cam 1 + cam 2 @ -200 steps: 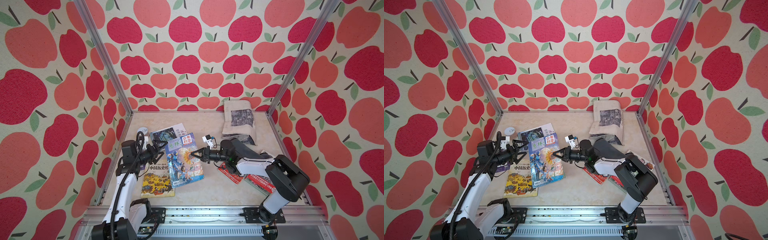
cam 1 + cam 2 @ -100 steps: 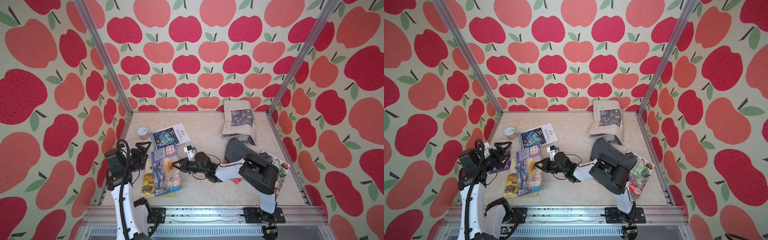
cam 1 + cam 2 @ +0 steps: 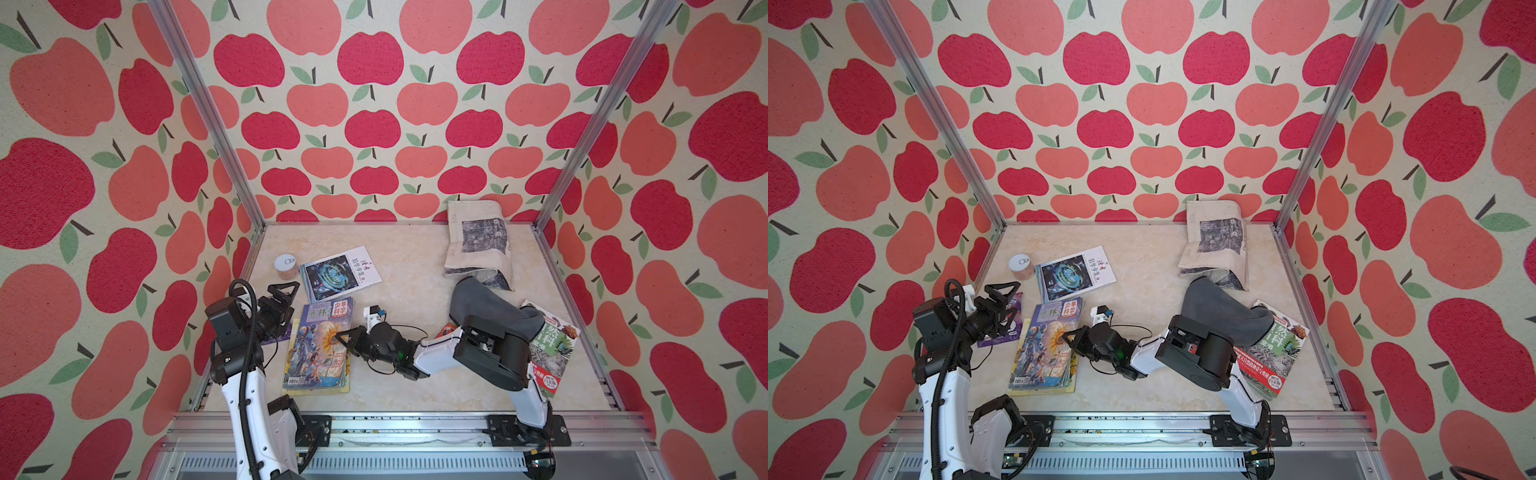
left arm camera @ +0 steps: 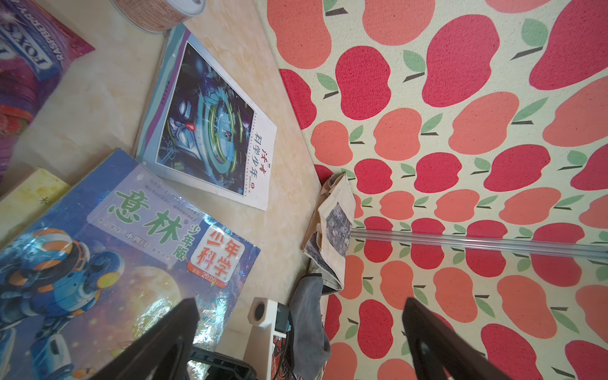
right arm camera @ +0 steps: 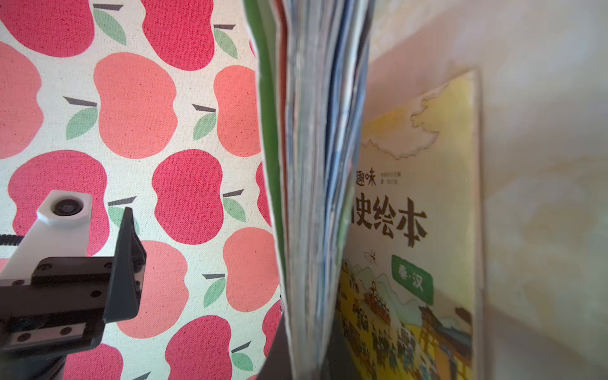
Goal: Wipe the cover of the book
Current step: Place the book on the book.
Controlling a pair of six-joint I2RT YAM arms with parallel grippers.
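Note:
A blue book (image 3: 319, 347) with a robot on its cover is held at the front left, just above a yellow picture book (image 3: 293, 388). My right gripper (image 3: 338, 337) is shut on the blue book's right edge. In the right wrist view its page edges (image 5: 309, 197) run between the jaws of the gripper (image 5: 306, 355), with the yellow book (image 5: 411, 230) behind them. My left gripper (image 3: 286, 291) hangs open to the left of the books and holds nothing; its two fingers stand wide apart in the left wrist view (image 4: 299, 306). A grey cloth (image 3: 486, 307) lies draped by my right arm's elbow.
A small can (image 3: 286, 266) and a white-edged magazine (image 3: 338, 272) lie behind the books. A purple packet (image 3: 1005, 316) lies under the left gripper. A printed fabric bag (image 3: 478, 245) leans at the back right. A green nature magazine (image 3: 552, 353) lies at the right wall.
My right gripper has pulled the blue book left and forward, squaring it over the yellow book. My left arm has drawn back toward the left wall, still open.

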